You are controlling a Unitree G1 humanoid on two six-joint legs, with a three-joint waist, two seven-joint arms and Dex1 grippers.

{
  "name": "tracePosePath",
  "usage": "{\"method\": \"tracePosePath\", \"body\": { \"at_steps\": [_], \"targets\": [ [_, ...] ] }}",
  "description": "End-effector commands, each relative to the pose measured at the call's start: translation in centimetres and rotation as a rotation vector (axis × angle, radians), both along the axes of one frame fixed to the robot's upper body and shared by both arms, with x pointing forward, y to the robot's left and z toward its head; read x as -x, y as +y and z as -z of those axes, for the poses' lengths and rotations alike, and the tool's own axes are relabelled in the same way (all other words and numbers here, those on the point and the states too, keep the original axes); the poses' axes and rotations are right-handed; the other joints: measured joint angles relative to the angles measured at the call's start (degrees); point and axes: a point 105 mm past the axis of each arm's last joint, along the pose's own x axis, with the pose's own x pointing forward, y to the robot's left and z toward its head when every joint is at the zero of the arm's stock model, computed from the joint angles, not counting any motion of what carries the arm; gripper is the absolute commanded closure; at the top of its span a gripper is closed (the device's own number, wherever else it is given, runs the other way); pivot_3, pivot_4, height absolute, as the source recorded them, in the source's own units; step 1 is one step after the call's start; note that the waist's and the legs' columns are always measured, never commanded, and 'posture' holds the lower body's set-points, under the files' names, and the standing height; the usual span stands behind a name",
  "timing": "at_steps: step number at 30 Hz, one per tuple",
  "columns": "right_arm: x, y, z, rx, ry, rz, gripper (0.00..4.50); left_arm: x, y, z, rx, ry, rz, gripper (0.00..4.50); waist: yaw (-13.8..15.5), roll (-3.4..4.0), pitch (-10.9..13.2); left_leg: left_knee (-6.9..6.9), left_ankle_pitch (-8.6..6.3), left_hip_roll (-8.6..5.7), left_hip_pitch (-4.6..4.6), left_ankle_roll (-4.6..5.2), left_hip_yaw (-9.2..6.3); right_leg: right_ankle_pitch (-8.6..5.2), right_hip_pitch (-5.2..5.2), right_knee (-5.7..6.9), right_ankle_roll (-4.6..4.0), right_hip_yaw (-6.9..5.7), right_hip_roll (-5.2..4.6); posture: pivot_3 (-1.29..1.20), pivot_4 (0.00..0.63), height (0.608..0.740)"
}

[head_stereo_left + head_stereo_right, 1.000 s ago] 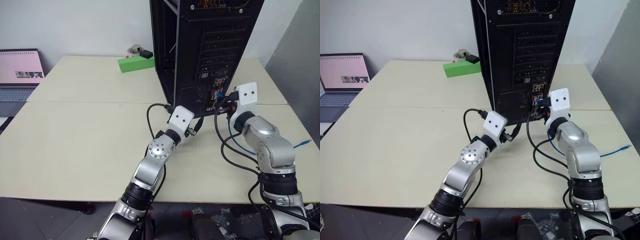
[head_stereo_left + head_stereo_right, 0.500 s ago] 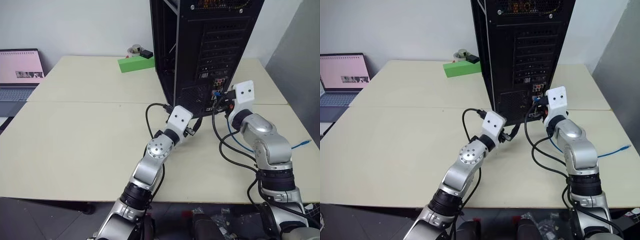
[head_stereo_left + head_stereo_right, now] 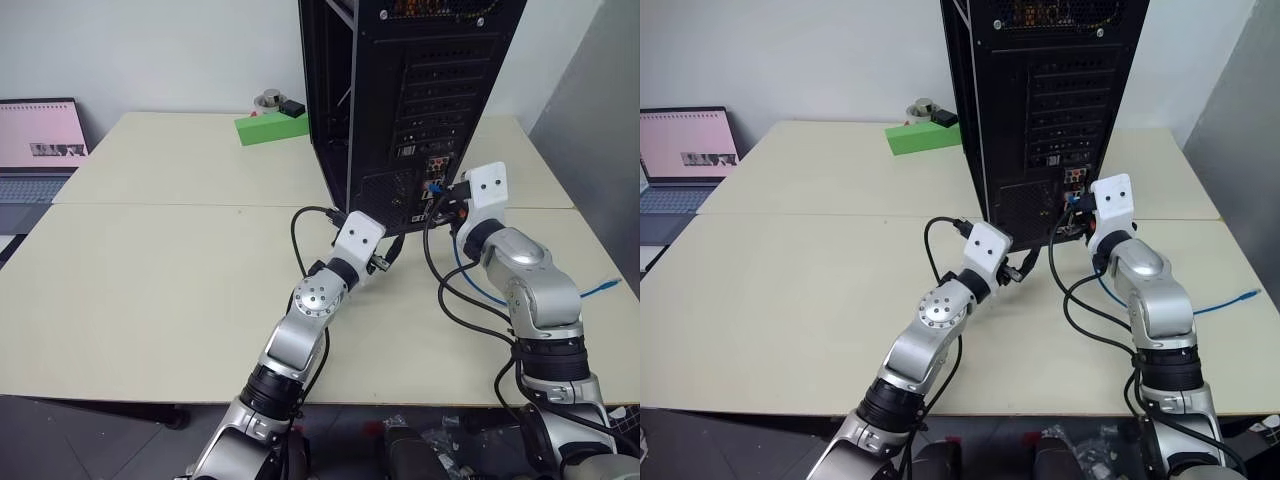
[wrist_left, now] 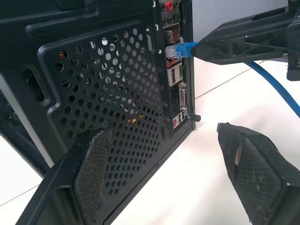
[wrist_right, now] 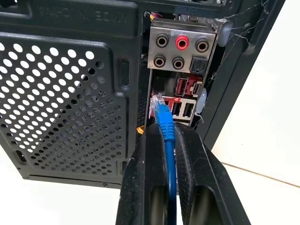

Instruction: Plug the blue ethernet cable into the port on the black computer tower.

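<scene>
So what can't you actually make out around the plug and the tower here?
- Whether the plug has entered the port: right wrist view, plug tip hides it.
- Tower top: cut off by head views' upper edge.
- Cable far end: too small in head views.

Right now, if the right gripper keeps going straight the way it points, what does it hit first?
Likely the connector strip on the black computer tower: the blue ethernet cable plug held by the right gripper leads, close to the port.

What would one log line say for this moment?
right hand: shut on blue ethernet cable | plug at tower's port cluster | left hand: open
</scene>
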Motion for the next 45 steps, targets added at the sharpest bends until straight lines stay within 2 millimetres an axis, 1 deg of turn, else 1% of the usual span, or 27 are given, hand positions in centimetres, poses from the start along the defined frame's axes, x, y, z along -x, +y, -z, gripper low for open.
{"method": "tracePosePath", "body": {
  "at_steps": [1, 5, 8, 12, 16, 19, 22, 37, 45],
  "targets": [
    [0.3, 0.1, -1.4, -0.003, -0.058, -0.001, 4.5, 0.4, -0.1, -1.4, 0.022, -0.048, 0.006, 0.71, 0.0, 0.0, 0.0, 0.0, 0.0, 0.0, 0.0, 0.0, 0.0, 0.0, 0.0, 0.0, 0.0, 0.0, 0.0, 0.0, 0.15, 0.74],
    [0.2, 0.2, -1.4, -0.002, -0.059, -0.002, 4.5, 0.4, 0.0, -1.4, 0.02, -0.049, 0.004, 0.71, 0.0, 0.0, 0.0, 0.0, 0.0, 0.0, 0.0, 0.0, 0.0, 0.0, 0.0, 0.0, 0.0, 0.0, 0.0, 0.0, 0.15, 0.74],
    [0.2, -0.2, -1.4, -0.013, -0.06, 0.028, 4.5, 0.4, 0.2, -1.3, 0.018, -0.047, 0.001, 0.71, 0.0, 0.0, 0.0, 0.0, 0.0, 0.0, 0.0, 0.0, 0.0, 0.0, 0.0, 0.0, 0.0, 0.0, 0.0, 0.0, 0.15, 0.74],
    [0.2, -0.4, -1.4, -0.043, -0.046, 0.039, 4.5, 0.5, 0.2, -1.3, 0.017, -0.045, 0.003, 0.71, 0.0, 0.0, 0.0, 0.0, 0.0, 0.0, 0.01, 0.0, 0.0, 0.0, 0.0, 0.0, 0.0, 0.01, 0.0, 0.0, 0.15, 0.74],
    [0.9, -0.1, -1.5, -0.067, -0.025, 0.006, 4.5, 0.5, 0.2, -1.3, 0.015, -0.046, 0.004, 0.71, 0.1, 0.0, 0.0, 0.0, 0.0, 0.0, 0.0, 0.0, -0.01, 0.0, 0.0, 0.0, 0.0, 0.0, 0.0, 0.0, 0.15, 0.74],
    [1.4, -0.3, -2.0, -0.059, -0.031, 0.001, 4.5, 0.5, 0.3, -1.3, 0.014, -0.045, 0.001, 0.71, 0.1, 0.0, 0.0, -0.01, 0.0, 0.0, -0.02, 0.0, 0.0, 0.0, 0.0, -0.03, 0.0, 0.0, 0.0, 0.0, 0.15, 0.74],
    [1.5, -0.3, -2.0, -0.058, -0.028, 0.0, 4.5, 0.5, 0.3, -1.3, 0.011, -0.044, 0.003, 0.71, 0.1, 0.0, 0.0, -0.01, 0.0, 0.0, -0.03, 0.0, -0.01, 0.0, -0.01, -0.03, 0.0, -0.01, 0.0, 0.0, 0.15, 0.74],
    [0.4, 0.1, -1.5, -0.045, -0.035, 0.011, 4.5, 0.5, 0.4, -1.3, 0.002, -0.048, 0.005, 0.71, 0.1, 0.0, 0.0, -0.02, 0.0, 0.0, -0.02, 0.0, -0.01, 0.0, -0.01, -0.03, 0.0, -0.01, 0.0, 0.0, 0.15, 0.74],
    [0.2, 0.3, -1.9, -0.047, -0.052, 0.006, 4.5, 0.5, 0.5, -1.2, -0.001, -0.048, 0.002, 0.71, 0.1, 0.0, 0.0, -0.02, 0.0, 0.0, -0.02, 0.0, -0.01, 0.0, -0.01, -0.03, 0.0, -0.01, 0.0, 0.0, 0.15, 0.74]
  ]
}}
